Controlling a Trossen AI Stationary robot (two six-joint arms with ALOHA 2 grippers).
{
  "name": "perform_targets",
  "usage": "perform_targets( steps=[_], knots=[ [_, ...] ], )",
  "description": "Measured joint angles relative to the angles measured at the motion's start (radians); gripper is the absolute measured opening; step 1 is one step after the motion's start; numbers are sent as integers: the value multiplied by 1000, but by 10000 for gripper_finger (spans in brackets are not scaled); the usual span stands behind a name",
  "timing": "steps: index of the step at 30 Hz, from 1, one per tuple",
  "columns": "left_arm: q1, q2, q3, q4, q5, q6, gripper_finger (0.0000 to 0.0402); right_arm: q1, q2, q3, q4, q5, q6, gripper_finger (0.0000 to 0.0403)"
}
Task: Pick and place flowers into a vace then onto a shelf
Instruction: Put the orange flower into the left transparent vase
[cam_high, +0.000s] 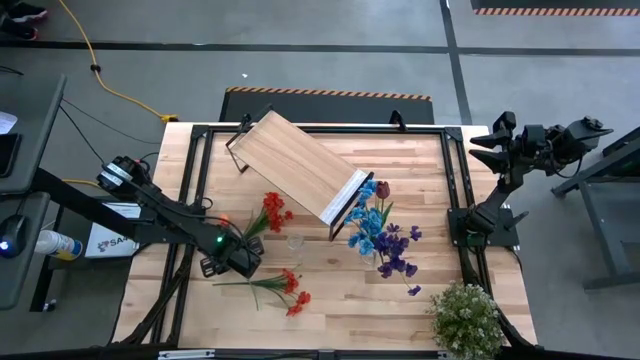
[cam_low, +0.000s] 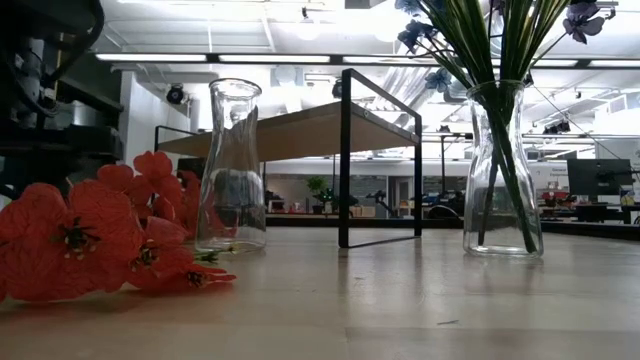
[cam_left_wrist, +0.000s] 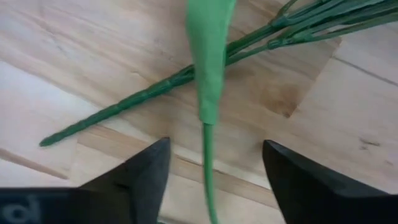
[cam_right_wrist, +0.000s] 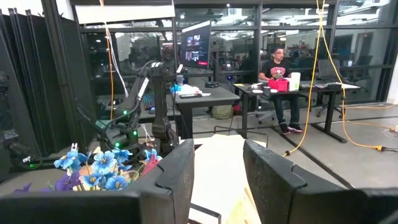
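You can't see the heads of the stems (cam_left_wrist: 205, 74) between your left hand (cam_left_wrist: 214, 171) fingers, the low view crops the vase's (cam_low: 503, 170) blue flowers (cam_low: 420, 30), and the person (cam_right_wrist: 278, 74) is small but can be made out.

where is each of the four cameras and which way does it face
High view: above the table, looking straight down; both arms show, left gripper by a red flower bunch, right gripper raised off the table's edge.
Low view: at tabletop height, looking level across; no arm plainly shows.
Left wrist view: just above the tabletop, looking down past its own open fingers at green stems.
Right wrist view: high, facing the room, its fingers in front.
Shared: shelf and empty vase appear in high and low views.
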Motion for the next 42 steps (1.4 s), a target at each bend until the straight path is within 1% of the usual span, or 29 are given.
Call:
perform_targets(
  steps=[4, 10, 23, 29, 33, 36, 39, 42],
  knots=[
    [28, 0, 0, 5, -4, 4, 229, 0, 0, 0, 0, 0, 0, 129],
    [62, 0, 0, 7, -8, 20, 166, 0, 0, 0, 0, 0, 0, 130],
    [61, 0, 1, 9, -3, 23, 31, 0, 0, 0, 0, 0, -8, 130],
    [61, 0, 1, 23, -2, 25, 29, 0, 0, 0, 0, 0, -8, 129],
    [61, 0, 2, 41, 0, 30, 35, 0, 0, 0, 0, 0, -8, 130],
    [61, 0, 3, 53, 1, 46, 29, 0, 0, 0, 0, 0, -8, 129],
    [61, 0, 27, 36, -4, 64, 29, 0, 0, 0, 0, 0, -8, 130],
    [61, 0, 70, -30, -7, 78, 29, 0, 0, 0, 0, 0, -8, 130]
  ],
)
